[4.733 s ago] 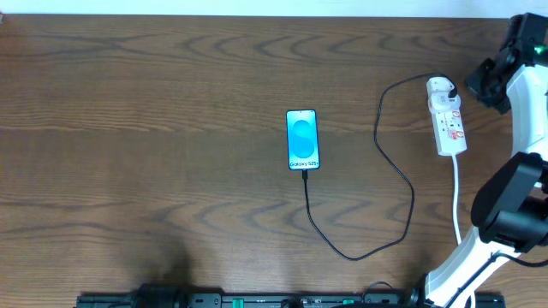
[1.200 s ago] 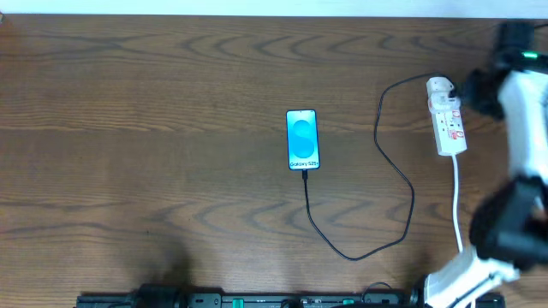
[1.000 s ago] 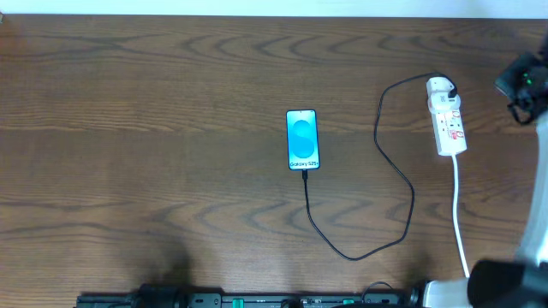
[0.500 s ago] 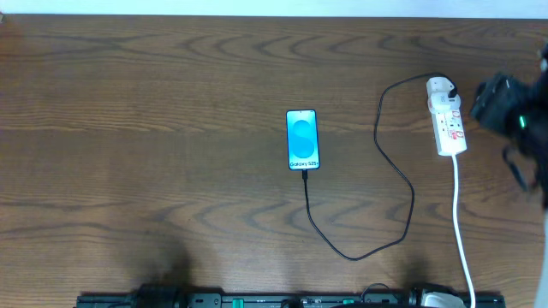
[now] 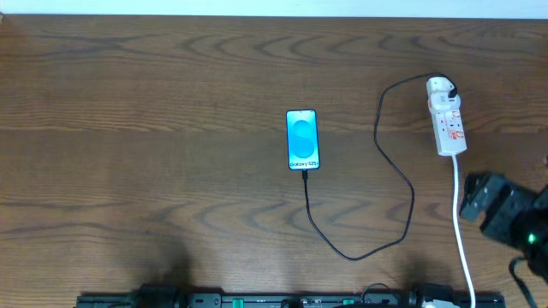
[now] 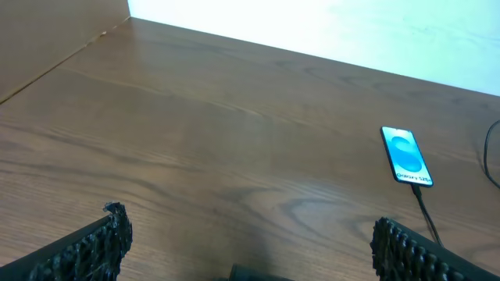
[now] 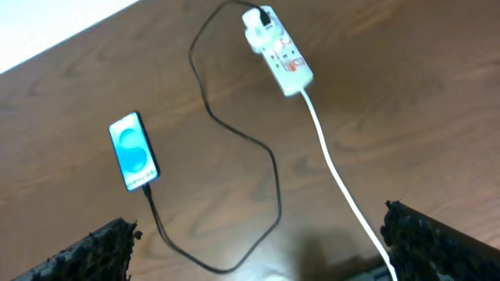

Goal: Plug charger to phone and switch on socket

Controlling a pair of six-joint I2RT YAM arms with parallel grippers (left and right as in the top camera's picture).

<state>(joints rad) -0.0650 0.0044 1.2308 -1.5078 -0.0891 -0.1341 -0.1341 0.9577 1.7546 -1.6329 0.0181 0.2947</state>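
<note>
Phone (image 5: 302, 139) lies face up near the middle of the wooden table (image 5: 128, 128), its blue screen lit. The black charger cable (image 5: 402, 184) meets the phone's near short edge, loops toward my side of the table, then curves back up to the white plug at the far end of the socket strip (image 5: 447, 120). The strip lies toward the table's right side, its white cord (image 5: 458, 214) trailing toward the near edge. Its red marks are too small for me to read the switch position. My right gripper (image 7: 258, 218) hangs above the table near that cord, fingers spread wide and holding nothing. My left gripper (image 6: 248, 218) is likewise wide open and empty, well apart from the phone.
</note>
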